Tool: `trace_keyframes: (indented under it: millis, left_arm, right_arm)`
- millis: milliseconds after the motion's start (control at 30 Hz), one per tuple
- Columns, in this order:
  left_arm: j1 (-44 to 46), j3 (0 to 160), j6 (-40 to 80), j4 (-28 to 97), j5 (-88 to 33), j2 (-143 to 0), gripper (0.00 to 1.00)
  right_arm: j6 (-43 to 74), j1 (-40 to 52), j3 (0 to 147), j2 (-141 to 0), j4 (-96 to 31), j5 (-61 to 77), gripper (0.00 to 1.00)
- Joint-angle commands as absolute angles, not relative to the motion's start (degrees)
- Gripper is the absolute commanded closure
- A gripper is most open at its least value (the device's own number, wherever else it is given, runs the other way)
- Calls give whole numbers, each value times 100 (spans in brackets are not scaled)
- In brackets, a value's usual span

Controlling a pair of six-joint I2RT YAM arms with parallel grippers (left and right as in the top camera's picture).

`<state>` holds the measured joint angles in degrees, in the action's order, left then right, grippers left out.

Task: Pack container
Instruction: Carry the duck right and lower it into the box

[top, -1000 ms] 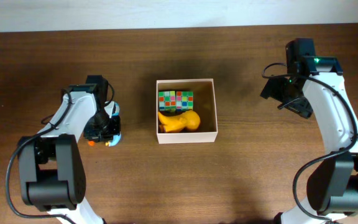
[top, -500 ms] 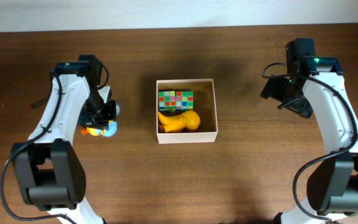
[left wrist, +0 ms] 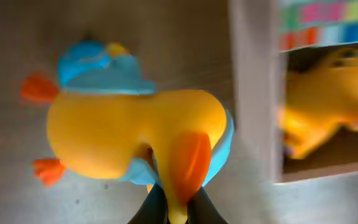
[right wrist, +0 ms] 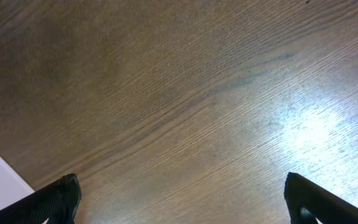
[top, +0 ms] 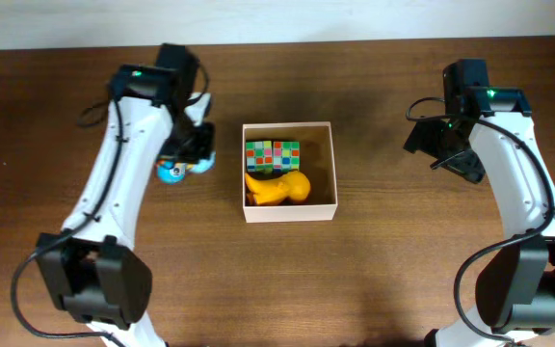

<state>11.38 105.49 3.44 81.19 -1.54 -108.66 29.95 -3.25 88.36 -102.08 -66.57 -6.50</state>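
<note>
The container (top: 288, 216), a shallow white-walled square box, sits mid-table and holds a multicoloured cube (top: 273, 154) and a yellow toy (top: 279, 188). Just left of it, my left gripper (top: 194, 152) is shut on a yellow duck toy with a blue hat (top: 173, 171). In the left wrist view the duck toy (left wrist: 129, 134) hangs above the wood, and the left gripper (left wrist: 173, 210) pinches its orange part. The container's white wall (left wrist: 253, 93) rises just to its right, with the cube (left wrist: 328, 25) and yellow toy (left wrist: 328, 93) beyond. My right gripper (top: 441, 154) stands open over bare wood, right of the container.
Dark wooden tabletop (right wrist: 185, 93) lies under the right gripper (right wrist: 182, 186). A pale strip (top: 66, 24) runs along the table's far edge.
My left arm has carried the duck toy up off the table and toward the back right, close to the container's left wall. The right arm has not moved.
</note>
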Motion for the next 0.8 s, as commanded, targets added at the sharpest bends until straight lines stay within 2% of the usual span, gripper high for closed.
trace_keyframes:
  millis: [0,500,767]
  left_arm:
    - [1653,11045,416,8152,-220,-10895,92]
    - [3387,11190,1927,7494,-213,-10897,91]
    - [3940,11065,2810,6993,106,-10936,91]
  right_arm:
    - [3000,-351,8838,-10165,-6650,-663,1]
    - [3002,-351,8838,-10165,-6650,-663,1]
    - [3000,-351,8838,-10165,-6650,-663,1]
